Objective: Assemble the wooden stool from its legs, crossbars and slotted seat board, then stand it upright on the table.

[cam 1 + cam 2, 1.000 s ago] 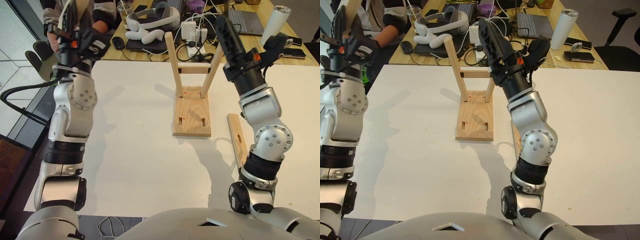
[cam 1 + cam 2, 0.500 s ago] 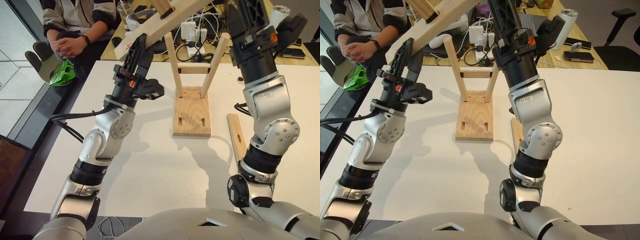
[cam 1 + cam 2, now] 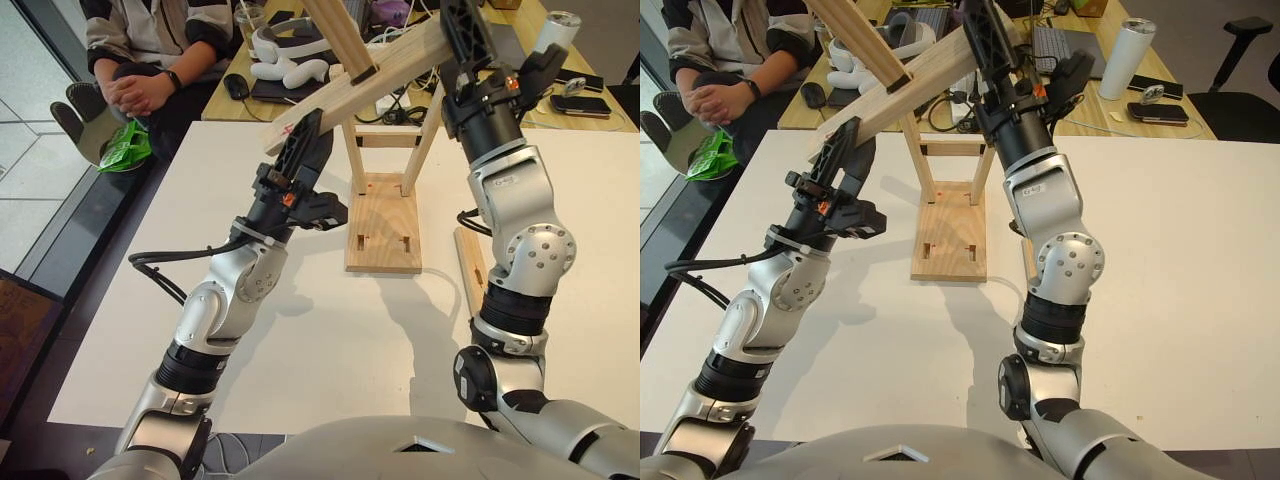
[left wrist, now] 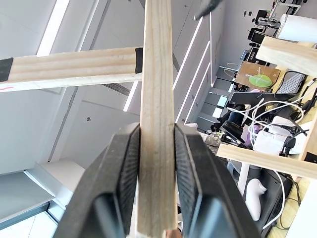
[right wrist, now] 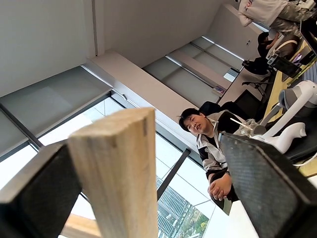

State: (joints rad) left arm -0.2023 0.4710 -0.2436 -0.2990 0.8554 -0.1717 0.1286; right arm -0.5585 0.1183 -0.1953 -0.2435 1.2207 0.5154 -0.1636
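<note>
Nearest of all, a loose stick (image 3: pixel 471 268) lies flat on the white bench (image 3: pixel 300 340), far below the right claw and beside that arm. It has a slot cut in it and is not joined to anything.

A bit farther off, the left claw (image 3: pixel 303 135) is up in the air. It is clenched on the low end of the held leg frame (image 3: pixel 385 65). In the left wrist view both pads (image 4: pixel 130 168) press flat on the wood. From this claw the long stick climbs up and across to the right claw. A second stick (image 3: pixel 338 35) is joined across it, above and past the left claw.

Lower down, between the two claws, the seat board (image 3: pixel 383 215) lies flat on the bench. Its two near slots (image 3: pixel 362 238) look empty.

Past those slots, below the right claw, the standing leg frame (image 3: pixel 390 140) is stuck upright in the far end of the board. It is two legs with a crossbar between them.

Farthest away, the right claw (image 3: pixel 466 25) is up high at the top end of the held leg frame. It looks released. The wood sits between its fingers, but the right wrist view shows a gap between the wood and one finger (image 5: pixel 267 188).

The job looks about half done. One leg frame is in the board. The held leg frame has yet to go into the near slots. The loose stick likely has to be fitted too. Then the stool must be turned over to stand on its legs
</note>
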